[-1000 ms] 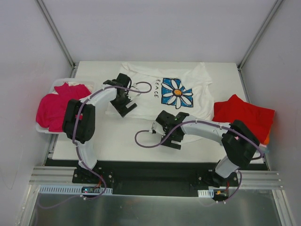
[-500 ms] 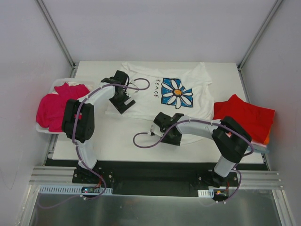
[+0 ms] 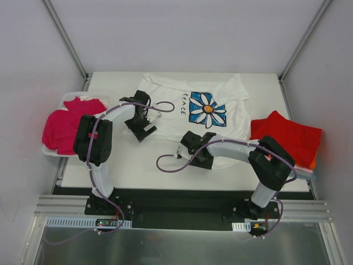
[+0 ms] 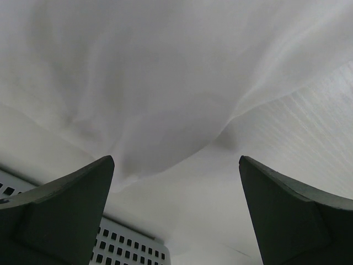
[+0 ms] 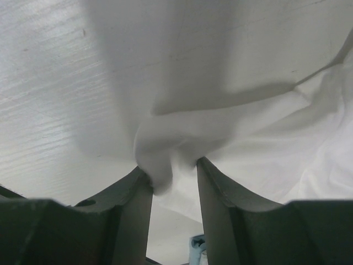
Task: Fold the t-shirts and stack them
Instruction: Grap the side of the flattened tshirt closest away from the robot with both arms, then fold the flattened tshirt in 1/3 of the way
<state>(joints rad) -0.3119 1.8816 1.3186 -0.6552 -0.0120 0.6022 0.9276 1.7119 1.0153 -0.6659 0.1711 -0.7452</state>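
Between the drawn-in fingers of the right gripper (image 5: 172,171) a bunched fold of the white t-shirt (image 3: 231,99) was pinched at its near hem, while the left gripper (image 4: 175,161) was held spread wide over the shirt's left edge, nothing gripped. The shirt was otherwise spread unfolded on the table (image 3: 138,165), with the red t-shirt (image 3: 287,135) and magenta t-shirt (image 3: 63,127) seen apart at either side, so nearly all folding and stacking was judged left.
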